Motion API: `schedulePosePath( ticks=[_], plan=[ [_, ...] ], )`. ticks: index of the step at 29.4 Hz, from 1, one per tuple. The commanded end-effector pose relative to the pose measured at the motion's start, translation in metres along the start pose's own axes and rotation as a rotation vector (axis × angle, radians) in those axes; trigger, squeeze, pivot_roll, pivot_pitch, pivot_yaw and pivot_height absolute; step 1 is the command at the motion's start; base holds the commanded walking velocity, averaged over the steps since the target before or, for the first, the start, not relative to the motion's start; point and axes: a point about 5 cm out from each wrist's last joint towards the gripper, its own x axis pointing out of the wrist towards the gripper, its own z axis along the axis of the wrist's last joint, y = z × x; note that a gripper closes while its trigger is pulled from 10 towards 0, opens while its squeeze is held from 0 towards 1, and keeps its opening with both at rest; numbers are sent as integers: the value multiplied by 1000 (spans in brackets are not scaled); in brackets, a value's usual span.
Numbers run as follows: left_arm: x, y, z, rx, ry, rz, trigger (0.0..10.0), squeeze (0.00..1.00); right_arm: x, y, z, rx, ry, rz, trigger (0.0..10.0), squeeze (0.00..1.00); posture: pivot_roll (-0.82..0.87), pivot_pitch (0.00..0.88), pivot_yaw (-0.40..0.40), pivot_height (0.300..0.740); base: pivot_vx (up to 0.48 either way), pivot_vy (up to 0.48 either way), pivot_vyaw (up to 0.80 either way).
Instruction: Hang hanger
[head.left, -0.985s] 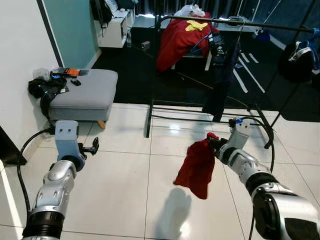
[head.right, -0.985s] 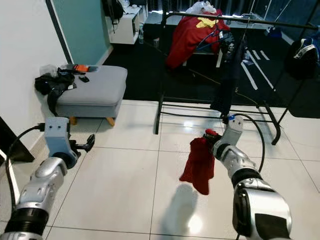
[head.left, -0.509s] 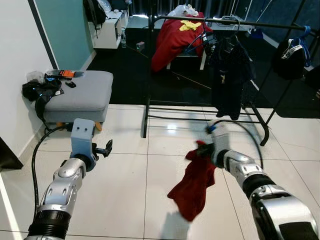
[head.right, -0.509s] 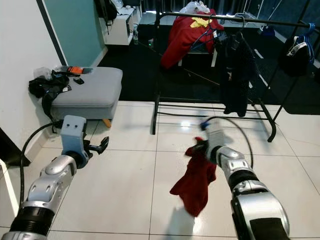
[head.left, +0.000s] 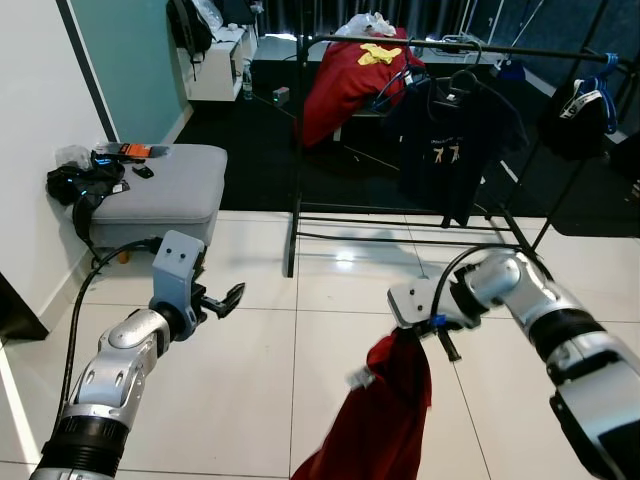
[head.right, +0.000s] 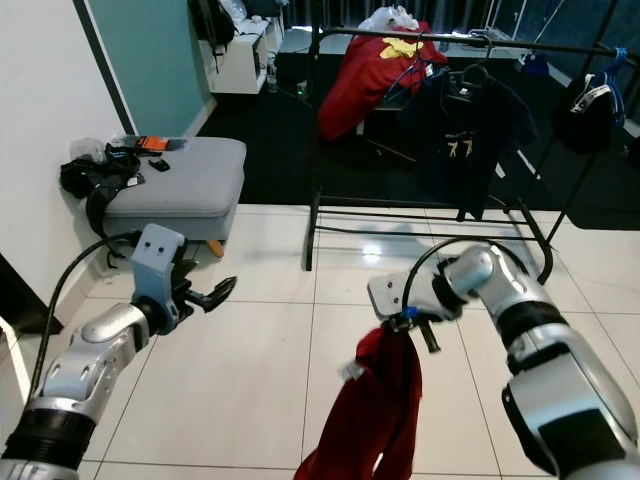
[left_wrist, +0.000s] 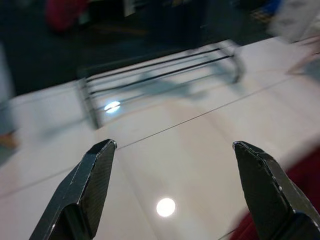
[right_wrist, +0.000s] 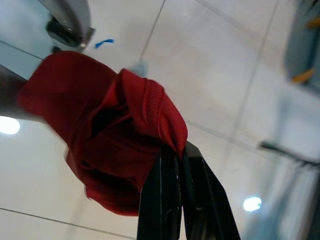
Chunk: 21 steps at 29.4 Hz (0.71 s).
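Right wrist view: right gripper (right_wrist: 175, 150) fingers clamp a crumpled red cloth garment (right_wrist: 107, 130); left gripper (left_wrist: 175, 190) fingers spread wide, nothing between them, near white tiled floor (left_wrist: 165, 150).

Red garment (head.left: 385, 420) in right hand (head.left: 440, 338)

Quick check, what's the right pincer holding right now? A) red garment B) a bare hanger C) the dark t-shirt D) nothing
A: the right pincer is shut on the red garment, which hangs from it above the tiled floor, while the dark t-shirt is already up on the clothes rack.
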Motion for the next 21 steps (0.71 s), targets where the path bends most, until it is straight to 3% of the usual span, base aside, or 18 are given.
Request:
schedulePosePath(
  ticks=[1, 9, 14, 15, 17, 18, 21],
  plan=[
    [1, -9, -1, -6, -18, -54, 10000, 0, -11, -7, 7, -65, -27, -24, 10000, 0, 66, 63, -35, 740, 0, 0, 0],
    [15, -42, 10, -93, -95, -190, 10000, 0, -24, -20, 19, -126, -75, -70, 10000, 0, 51, 66, -35, 740, 0, 0, 0],
    [22, -46, 11, -100, -80, -185, 10000, 0, -28, -23, 18, -107, -76, -93, 10000, 0, 43, 72, -35, 740, 0, 0, 0],
    [23, -47, 10, -99, -73, -186, 10000, 71, -28, -24, 18, -95, -76, -102, 10000, 0, 42, 73, -35, 740, 0, 0, 0],
    [23, -48, 10, -96, -68, -186, 10000, 71, -29, -25, 17, -76, -79, -112, 10000, 0, 43, 74, -38, 740, 0, 0, 0],
    [24, -51, 9, -99, -63, -189, 10000, 1000, -29, -25, 16, -49, -82, -123, 10000, 0, 43, 75, -41, 740, 0, 0, 0],
    [25, -57, 6, -103, -59, -199, 10000, 1000, -28, -25, 13, 3, -95, -144, 10000, 0, 44, 77, -42, 740, 0, 0, 0]
  ],
)
